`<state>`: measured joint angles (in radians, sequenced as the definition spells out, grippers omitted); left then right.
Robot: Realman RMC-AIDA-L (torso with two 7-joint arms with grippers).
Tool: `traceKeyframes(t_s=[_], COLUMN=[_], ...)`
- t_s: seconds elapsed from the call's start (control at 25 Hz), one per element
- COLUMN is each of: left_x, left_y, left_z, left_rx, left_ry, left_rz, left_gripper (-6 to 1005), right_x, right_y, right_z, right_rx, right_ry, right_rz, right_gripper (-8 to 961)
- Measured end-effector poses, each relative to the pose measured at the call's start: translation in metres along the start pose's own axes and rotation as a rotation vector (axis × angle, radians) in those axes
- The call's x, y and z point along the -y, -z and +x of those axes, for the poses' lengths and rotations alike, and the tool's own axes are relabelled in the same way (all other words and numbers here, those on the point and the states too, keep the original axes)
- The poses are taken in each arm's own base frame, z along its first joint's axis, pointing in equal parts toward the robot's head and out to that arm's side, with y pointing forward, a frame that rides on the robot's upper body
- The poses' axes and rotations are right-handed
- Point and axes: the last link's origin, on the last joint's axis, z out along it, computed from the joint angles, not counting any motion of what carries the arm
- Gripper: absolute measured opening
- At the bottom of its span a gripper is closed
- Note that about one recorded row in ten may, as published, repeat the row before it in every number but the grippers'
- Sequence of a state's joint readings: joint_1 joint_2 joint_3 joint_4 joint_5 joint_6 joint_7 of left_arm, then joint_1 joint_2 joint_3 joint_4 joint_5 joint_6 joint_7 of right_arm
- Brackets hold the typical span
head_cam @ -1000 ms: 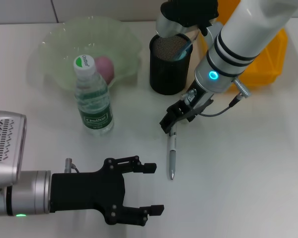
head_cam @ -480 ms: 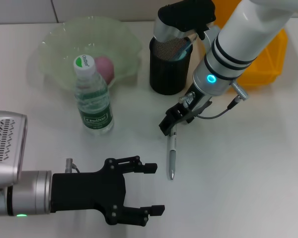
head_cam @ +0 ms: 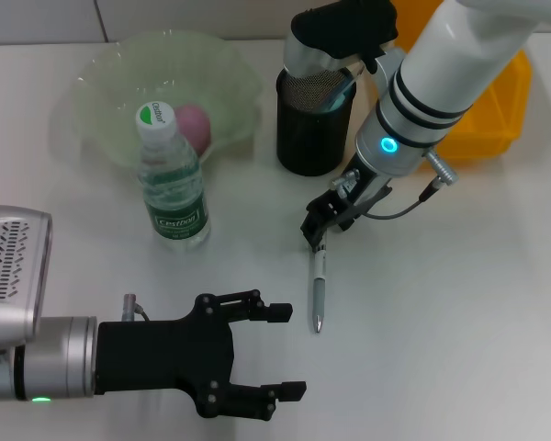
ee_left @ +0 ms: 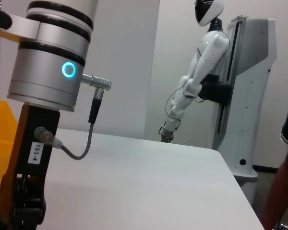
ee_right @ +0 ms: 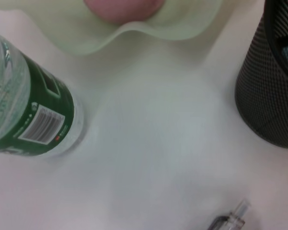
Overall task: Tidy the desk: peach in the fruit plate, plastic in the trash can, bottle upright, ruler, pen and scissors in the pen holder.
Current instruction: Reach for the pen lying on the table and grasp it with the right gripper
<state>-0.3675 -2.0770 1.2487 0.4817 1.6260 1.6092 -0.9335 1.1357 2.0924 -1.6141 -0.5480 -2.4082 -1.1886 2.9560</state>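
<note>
A silver pen [head_cam: 318,289] lies flat on the white desk, in front of the black mesh pen holder [head_cam: 312,129]. My right gripper [head_cam: 317,234] hovers right at the pen's upper end; that end also shows in the right wrist view [ee_right: 228,220]. A green-labelled water bottle [head_cam: 173,184] stands upright beside the pale green fruit plate [head_cam: 101,83], which holds the pink peach [head_cam: 193,124]. My left gripper [head_cam: 289,351] is open and empty, low over the desk's near edge. Something light blue shows inside the holder.
A yellow trash can [head_cam: 496,110] stands behind my right arm at the back right. The right wrist view shows the bottle [ee_right: 29,110], the plate rim [ee_right: 182,28] and the holder [ee_right: 273,96]. The left wrist view shows my right arm [ee_left: 43,96].
My right gripper has shifted slightly down over the pen's upper end. The pen and the left arm have stayed in place.
</note>
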Motion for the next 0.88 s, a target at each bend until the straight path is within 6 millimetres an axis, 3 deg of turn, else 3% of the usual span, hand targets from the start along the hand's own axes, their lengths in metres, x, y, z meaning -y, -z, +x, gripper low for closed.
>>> traceKeyframes(t_s=[0.88], left_x=[0.002], left_y=[-0.002], left_z=[0.002], left_rx=[-0.001], left_ry=[-0.009], left_rz=[-0.005], left_gripper=[832], right_x=[-0.005], right_y=[0.005], right_z=[-0.011], right_rx=[-0.016], right_ry=[0.026], right_rz=[0.034], right_gripper=[504])
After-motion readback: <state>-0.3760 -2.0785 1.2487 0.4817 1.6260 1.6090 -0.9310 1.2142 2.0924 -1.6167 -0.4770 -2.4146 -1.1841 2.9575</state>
